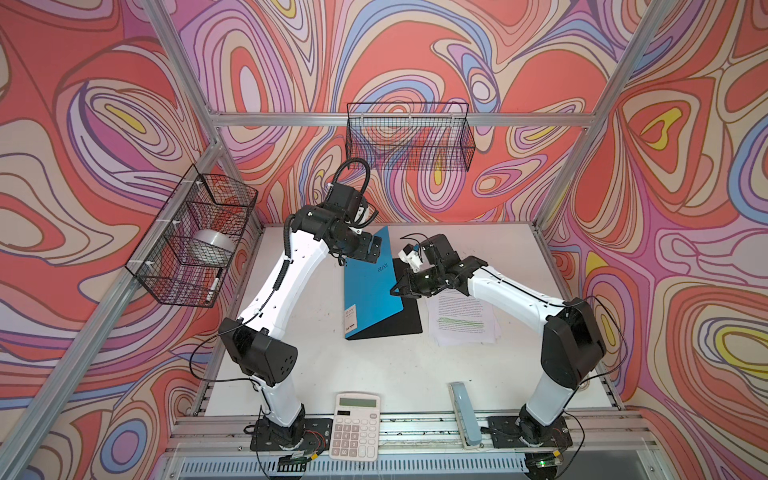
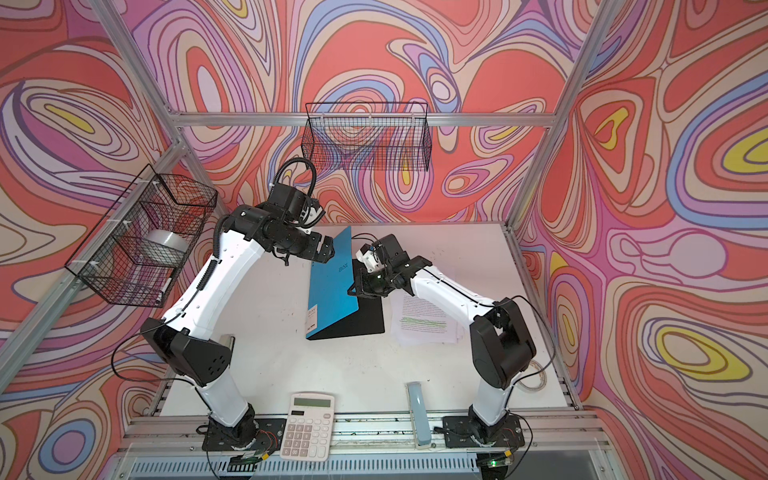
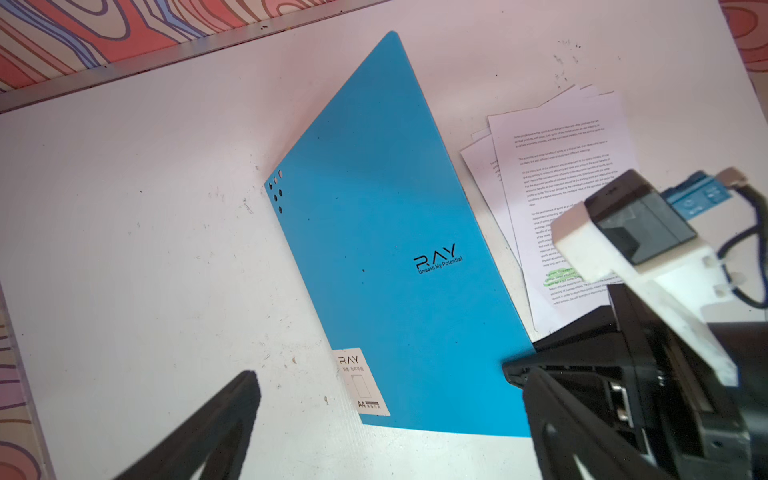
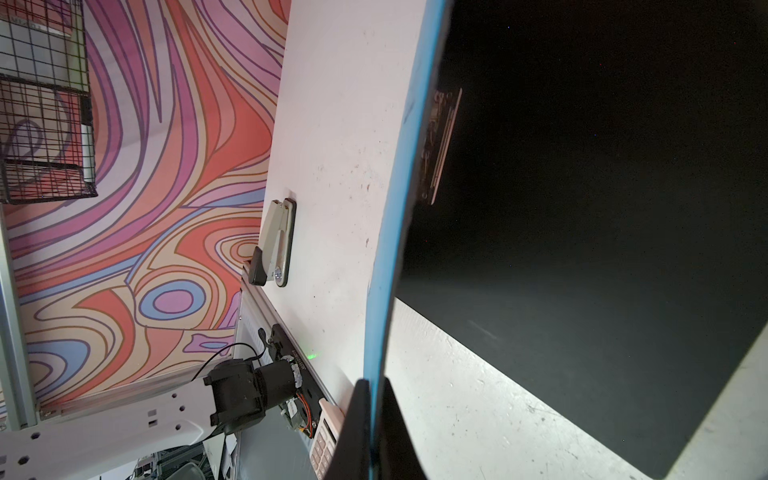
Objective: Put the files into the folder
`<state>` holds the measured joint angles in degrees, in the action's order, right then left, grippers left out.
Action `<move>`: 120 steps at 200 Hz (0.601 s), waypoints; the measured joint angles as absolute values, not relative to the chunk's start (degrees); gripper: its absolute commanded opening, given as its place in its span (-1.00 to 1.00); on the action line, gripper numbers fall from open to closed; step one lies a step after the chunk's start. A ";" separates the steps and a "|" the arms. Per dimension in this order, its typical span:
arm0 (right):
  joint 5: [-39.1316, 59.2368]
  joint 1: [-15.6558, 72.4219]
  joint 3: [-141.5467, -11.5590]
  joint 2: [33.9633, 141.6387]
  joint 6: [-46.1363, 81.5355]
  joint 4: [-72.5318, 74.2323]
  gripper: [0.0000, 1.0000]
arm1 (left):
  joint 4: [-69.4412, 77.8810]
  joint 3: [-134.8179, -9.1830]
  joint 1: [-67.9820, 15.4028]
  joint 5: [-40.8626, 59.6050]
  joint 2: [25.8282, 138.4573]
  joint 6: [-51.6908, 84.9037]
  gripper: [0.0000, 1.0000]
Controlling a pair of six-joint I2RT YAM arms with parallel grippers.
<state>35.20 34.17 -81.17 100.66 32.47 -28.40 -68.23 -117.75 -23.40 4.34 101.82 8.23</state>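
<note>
files (image 1: 461, 316): a loosely fanned stack lying flat on the table (image 1: 374, 365), just right of the folder (image 1: 370, 286). The far end is under the right forearm. Long axis runs near-to-far.
back panel (image 1: 409, 316): the folder's black inside, flat on the table. It shows as a wedge, widest at the near end. Whether it touches the files' edge I can't tell.
right gripper (image 1: 395, 291): clamped on the free long edge of the blue cover (image 2: 332, 286), towards the near corner. The right wrist view shows that edge pinched between both fingers.
cover: tilted up off the back panel, hinged at the spine on the left. The mouth opens rightward, toward the files.
left gripper (image 1: 376, 247): jaws wide apart, holding nothing, hovering at the cover's far end.
key relation: the files sit right of the pinch point and roughly parallel to the folder, so I'd judge the insert to be a leftward slide across the long axis.
nearer arm: the right arm is directly over the files but busy. The left is free, with the raised cover between it and the files.
</note>
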 measured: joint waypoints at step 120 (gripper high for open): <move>40.29 34.22 -80.84 100.60 34.61 -23.05 -0.63 | -71.07 -121.36 -21.47 7.70 110.98 9.80 1.00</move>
<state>40.29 34.22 -80.84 100.60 34.61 -23.05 -71.07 -121.36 -21.47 7.70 110.98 9.80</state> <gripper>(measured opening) 0.179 0.998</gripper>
